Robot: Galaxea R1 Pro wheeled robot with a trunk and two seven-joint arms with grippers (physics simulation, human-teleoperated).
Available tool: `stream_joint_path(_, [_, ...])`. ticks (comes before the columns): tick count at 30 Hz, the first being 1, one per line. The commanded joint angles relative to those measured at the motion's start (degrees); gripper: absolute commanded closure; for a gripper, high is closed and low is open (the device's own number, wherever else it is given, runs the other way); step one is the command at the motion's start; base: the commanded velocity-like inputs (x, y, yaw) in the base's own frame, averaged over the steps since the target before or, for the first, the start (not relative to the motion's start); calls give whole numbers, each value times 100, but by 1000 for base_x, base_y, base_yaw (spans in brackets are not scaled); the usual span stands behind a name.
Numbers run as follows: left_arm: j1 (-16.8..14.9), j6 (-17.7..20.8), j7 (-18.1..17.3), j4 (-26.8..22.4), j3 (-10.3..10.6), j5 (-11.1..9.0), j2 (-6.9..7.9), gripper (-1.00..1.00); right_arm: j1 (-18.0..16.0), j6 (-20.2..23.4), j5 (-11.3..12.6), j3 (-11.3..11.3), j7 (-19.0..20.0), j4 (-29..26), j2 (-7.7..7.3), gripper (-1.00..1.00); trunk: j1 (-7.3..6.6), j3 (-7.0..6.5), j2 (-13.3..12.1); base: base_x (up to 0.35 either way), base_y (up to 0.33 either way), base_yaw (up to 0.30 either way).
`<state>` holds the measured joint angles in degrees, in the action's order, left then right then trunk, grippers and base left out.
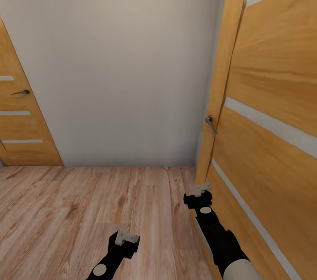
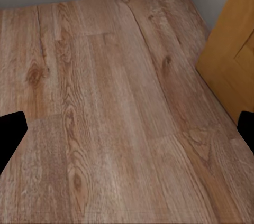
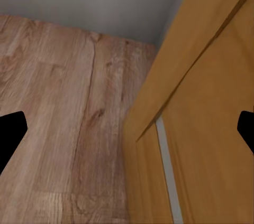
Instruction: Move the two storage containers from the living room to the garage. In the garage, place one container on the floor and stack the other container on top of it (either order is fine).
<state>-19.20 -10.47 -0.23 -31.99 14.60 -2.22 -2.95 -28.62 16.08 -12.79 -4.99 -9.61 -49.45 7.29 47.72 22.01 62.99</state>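
Wood-plank floor (image 1: 66, 209) lay bare; left claw (image 1: 125, 239) and right claw (image 1: 201, 190) hung released, empty; steering should clear right-frame door (image 1: 273, 95)

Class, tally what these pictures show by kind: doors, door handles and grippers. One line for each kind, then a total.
Doors: 2, the left door and the right door
Handles: 2, the left handle and the right handle
Grippers: 2, the left gripper and the right gripper
Total: 6
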Motion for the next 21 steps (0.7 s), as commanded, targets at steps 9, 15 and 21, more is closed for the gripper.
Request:
stream_joint_path(9, [-5,-25,2,-1,15,-39,5,-100,-3,35,-49,-13,-30,-12,-1,-100,3,6,3,96,0,0])
stream_joint_path(15, [-5,-25,2,0,16,-41,5,-100,-3,33,-49,-11,-32,-12,-7,-100,3,6,3,10,0,0])
stream_joint_path(21, [-5,-26,3,0,17,-39,5,-100,-3,33,-56,3,-49,-12,-16,-100,3,6,3,1,0,0])
